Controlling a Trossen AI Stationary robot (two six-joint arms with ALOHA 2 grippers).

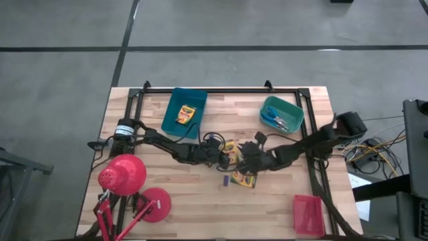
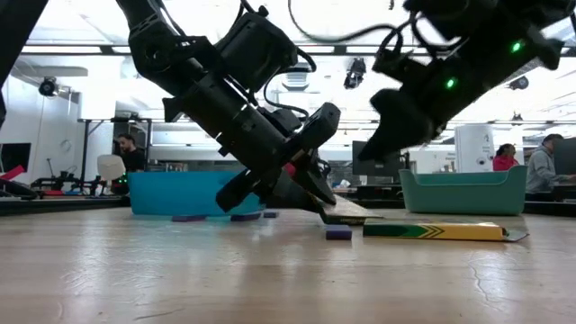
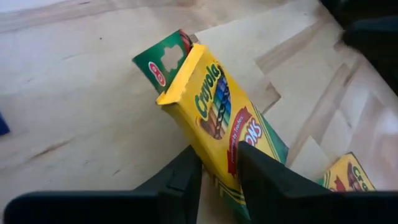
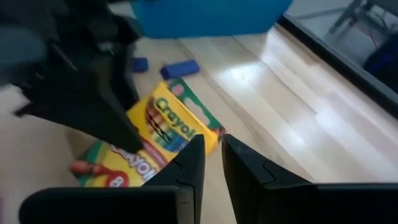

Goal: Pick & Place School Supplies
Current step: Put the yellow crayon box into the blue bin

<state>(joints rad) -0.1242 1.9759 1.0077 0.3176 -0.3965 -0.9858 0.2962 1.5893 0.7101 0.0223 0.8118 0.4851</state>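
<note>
While the left gripper (image 3: 219,177) clamps the crayon box (image 3: 222,118) mid-table, we judge it light, crushable card; grip the flat faces. Right gripper (image 4: 212,163) hovers nearby, nearly closed, empty.

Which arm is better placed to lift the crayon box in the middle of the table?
Left. The left gripper already has its fingers closed around the crayon box. The right gripper hovers beside it with nothing between its narrow fingers.

yellow crayon box (image 3: 217,118) tilted, flap open
</note>
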